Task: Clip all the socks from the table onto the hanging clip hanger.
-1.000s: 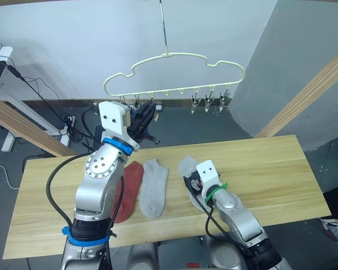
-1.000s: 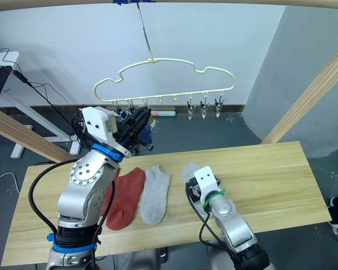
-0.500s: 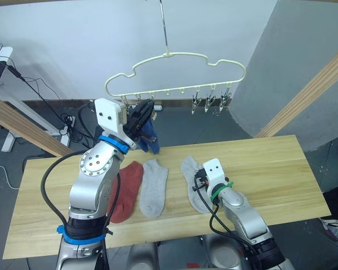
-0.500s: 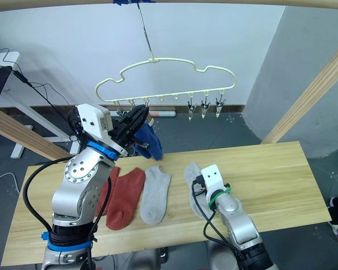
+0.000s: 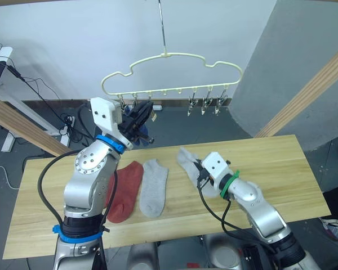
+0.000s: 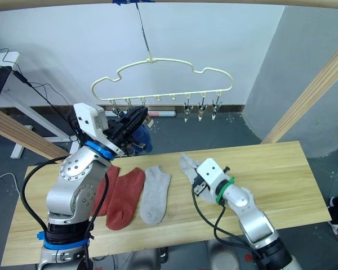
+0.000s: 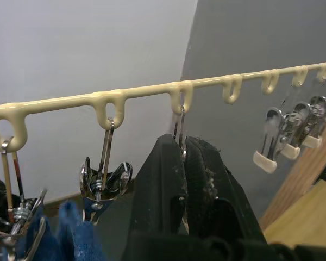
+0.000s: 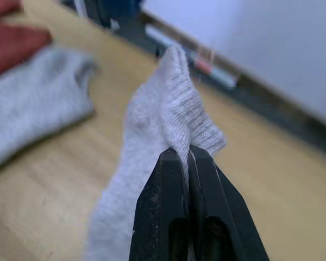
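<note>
Right gripper (image 8: 186, 155): fingers pinched together on the cuff of a grey sock (image 6: 187, 167), lifting that end just off the table (image 6: 281, 174); the rest of the sock trails back toward the robot, long axis running front to back.

Left gripper (image 7: 183, 149): raised at the clip hanger (image 5: 174, 56), fingers pressed together around a metal clip (image 7: 179, 125) at the hanger's left end. A blue sock (image 6: 142, 138) hangs just beside it.

Relation governing the next move: the hanger lies above and to the left of the held sock, well apart; free clips (image 5: 203, 106) hang at its right end, nearer the right arm.

Remaining on table: second grey sock (image 5: 154, 187), red socks (image 5: 125, 191).
</note>
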Motion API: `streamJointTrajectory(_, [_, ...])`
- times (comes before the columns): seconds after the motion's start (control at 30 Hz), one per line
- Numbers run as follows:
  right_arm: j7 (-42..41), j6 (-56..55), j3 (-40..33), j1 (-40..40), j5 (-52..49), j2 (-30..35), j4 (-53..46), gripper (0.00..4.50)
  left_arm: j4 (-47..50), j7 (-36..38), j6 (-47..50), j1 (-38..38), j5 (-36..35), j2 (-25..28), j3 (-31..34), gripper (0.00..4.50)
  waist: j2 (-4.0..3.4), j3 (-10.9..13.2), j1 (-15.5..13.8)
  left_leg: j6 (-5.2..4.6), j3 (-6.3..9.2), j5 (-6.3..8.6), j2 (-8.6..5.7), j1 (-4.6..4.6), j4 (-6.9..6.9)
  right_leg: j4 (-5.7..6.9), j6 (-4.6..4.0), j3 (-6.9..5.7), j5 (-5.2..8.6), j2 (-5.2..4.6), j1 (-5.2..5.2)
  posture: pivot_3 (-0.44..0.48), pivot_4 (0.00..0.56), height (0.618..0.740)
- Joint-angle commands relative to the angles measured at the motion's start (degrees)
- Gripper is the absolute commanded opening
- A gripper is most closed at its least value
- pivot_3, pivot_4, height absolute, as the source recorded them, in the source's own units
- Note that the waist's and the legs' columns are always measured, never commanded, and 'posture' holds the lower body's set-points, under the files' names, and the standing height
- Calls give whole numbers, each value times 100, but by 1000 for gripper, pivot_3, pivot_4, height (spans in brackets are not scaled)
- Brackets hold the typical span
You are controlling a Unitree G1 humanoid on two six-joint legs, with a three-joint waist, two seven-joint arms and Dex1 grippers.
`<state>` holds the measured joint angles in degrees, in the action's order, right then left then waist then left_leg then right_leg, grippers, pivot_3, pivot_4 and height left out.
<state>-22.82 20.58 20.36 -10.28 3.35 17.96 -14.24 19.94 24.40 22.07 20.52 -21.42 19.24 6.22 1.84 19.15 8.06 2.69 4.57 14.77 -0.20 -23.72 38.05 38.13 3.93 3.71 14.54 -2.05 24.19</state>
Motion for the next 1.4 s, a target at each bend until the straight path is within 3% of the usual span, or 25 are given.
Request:
streamJointTrajectory(0.03, [-626,-612,-56,-435,-170,215,-458,36,280,224,473,167,-674,181,263,0,0,0,1,0,1,0,1,0,0,1,0,-1,0,2,1,-216,343,735])
streamJointTrajectory(0.4, [-1151,-1207,-187,-1393,-384,53,138,36,501,94,1590,503,-1769,340,445,0,0,0,-8,0,3,0,2,-4,0,-2,-1,-2,-1,-8,1,-214,341,735])
streamJointTrajectory(1.4, [-1089,-1150,-451,-1443,-468,-394,442,36,512,23,1737,402,-2076,508,474,0,0,0,-11,0,4,0,9,-4,0,0,-2,0,-1,-11,3,-207,334,735])
